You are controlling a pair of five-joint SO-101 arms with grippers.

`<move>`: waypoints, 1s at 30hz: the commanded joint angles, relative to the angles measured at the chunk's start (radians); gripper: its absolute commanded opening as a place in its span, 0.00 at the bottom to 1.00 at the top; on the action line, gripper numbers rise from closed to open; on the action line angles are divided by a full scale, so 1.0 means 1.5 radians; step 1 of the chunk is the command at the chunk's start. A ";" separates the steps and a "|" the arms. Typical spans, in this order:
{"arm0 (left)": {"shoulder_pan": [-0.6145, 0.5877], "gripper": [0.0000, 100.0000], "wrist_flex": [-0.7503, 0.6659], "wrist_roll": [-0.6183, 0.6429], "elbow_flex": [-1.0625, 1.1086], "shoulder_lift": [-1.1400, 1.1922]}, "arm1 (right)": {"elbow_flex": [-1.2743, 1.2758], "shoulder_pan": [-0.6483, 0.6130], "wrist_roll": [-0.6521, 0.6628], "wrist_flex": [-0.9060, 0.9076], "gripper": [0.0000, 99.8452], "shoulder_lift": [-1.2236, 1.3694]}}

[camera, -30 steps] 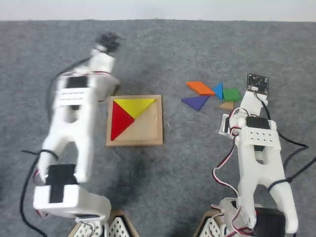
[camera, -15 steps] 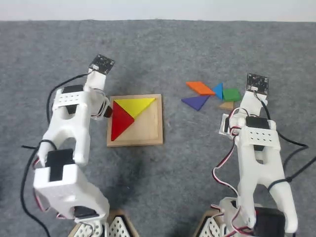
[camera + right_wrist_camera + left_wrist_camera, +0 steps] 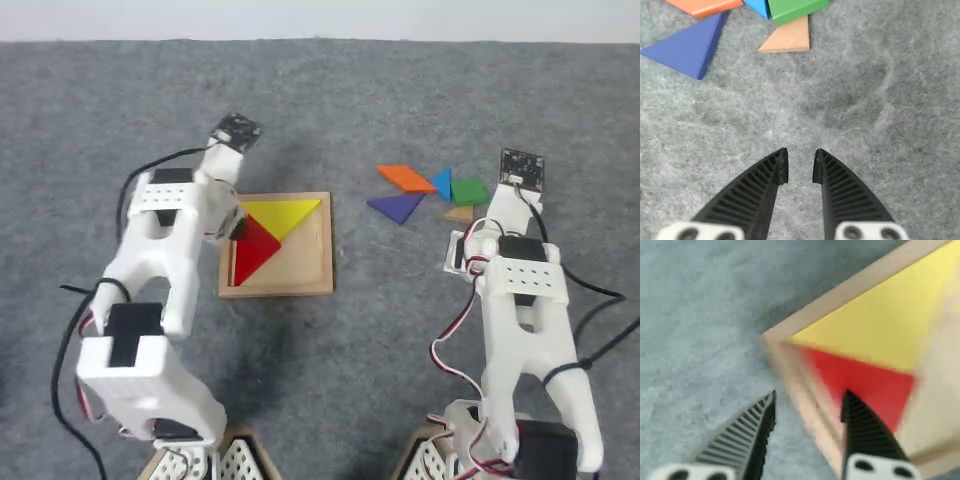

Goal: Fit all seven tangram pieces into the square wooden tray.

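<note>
The square wooden tray point(image 3: 327, 250) lies flat on the grey surface point(image 3: 400, 330), toward the left. Two pieces are in it. The yellow triangle point(image 3: 280, 214) sits along the far side and the red triangle point(image 3: 256, 252) sits along the left side, and they touch each other. The rest of the tray is bare wood.

Five pieces wait in a little bunch far off to the right: an orange piece point(image 3: 404, 177), a small blue triangle point(image 3: 441, 184), a green square point(image 3: 468, 190), a purple triangle point(image 3: 397, 206) and a tan triangle point(image 3: 460, 213).

The pieces look thin, flat, hard and light. Their paint looks smooth, so I think they could slip. The best hold is likely a pinch on two side edges, near the middle of the piece.

The left gripper point(image 3: 809, 405) is over the tray's left edge. Its fingers are spread wide and hold nothing. One is above the red triangle and one is above the surface.

The right gripper point(image 3: 800, 162) is over bare surface, just near of the bunch. Its fingers are a little apart, with nothing between them.
</note>
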 commanded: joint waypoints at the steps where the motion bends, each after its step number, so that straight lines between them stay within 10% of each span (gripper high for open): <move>1: 0.031 0.21 0.027 -0.005 0.003 0.008 | -0.003 -0.004 0.006 -0.010 0.10 0.001; 11: -0.003 0.21 0.027 0.046 0.018 -0.154 | -0.003 -0.005 0.006 -0.009 0.10 0.001; 30: -0.104 0.21 -0.033 0.009 0.022 -0.007 | -0.003 -0.005 0.005 -0.008 0.10 0.001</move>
